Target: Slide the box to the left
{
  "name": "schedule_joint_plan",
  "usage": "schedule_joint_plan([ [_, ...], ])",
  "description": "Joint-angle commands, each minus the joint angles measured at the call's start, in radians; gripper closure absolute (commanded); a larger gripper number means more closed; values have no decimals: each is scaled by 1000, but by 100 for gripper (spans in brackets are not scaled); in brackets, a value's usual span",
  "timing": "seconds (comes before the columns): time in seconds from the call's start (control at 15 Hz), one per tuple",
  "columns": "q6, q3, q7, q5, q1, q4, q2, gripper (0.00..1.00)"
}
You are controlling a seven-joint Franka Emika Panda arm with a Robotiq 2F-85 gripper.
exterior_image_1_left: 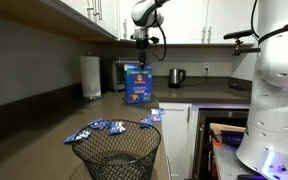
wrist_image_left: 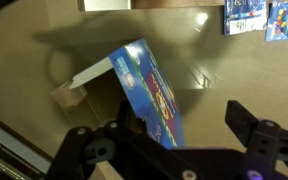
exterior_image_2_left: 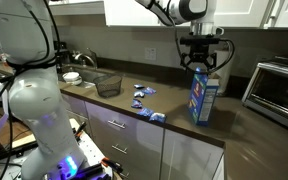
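Note:
The box (exterior_image_1_left: 137,85) is a tall blue carton with a yellow-orange picture on its front. It stands on the brown counter, seen in both exterior views (exterior_image_2_left: 202,98). My gripper (exterior_image_1_left: 141,45) hangs straight down just above the box top (exterior_image_2_left: 201,63). In the wrist view the box (wrist_image_left: 147,90) lies against the left finger of my gripper (wrist_image_left: 174,135), and the right finger stands well apart from it. The jaws are open and hold nothing.
A black wire basket (exterior_image_1_left: 117,150) (exterior_image_2_left: 108,85) sits at the counter end, with small blue snack packets (exterior_image_1_left: 94,130) (exterior_image_2_left: 144,95) (wrist_image_left: 249,15) scattered beside it. A toaster oven (exterior_image_1_left: 119,72) (exterior_image_2_left: 279,85), a paper towel roll (exterior_image_1_left: 90,76) and a kettle (exterior_image_1_left: 176,77) stand along the wall.

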Motion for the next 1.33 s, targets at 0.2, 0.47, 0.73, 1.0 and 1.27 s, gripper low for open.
schedule_joint_plan([
  [0.2,-8,20,-24,-3,-24,23,24,44],
  [0.47,-7,25,-24,0,-23,24,35,39],
  [0.73,-15,31,-13,3,-23,28,47,67],
  [1.0,-27,34,16,-8,-18,27,44,93],
  [1.27,-50,40,47,-12,-12,27,38,100],
])
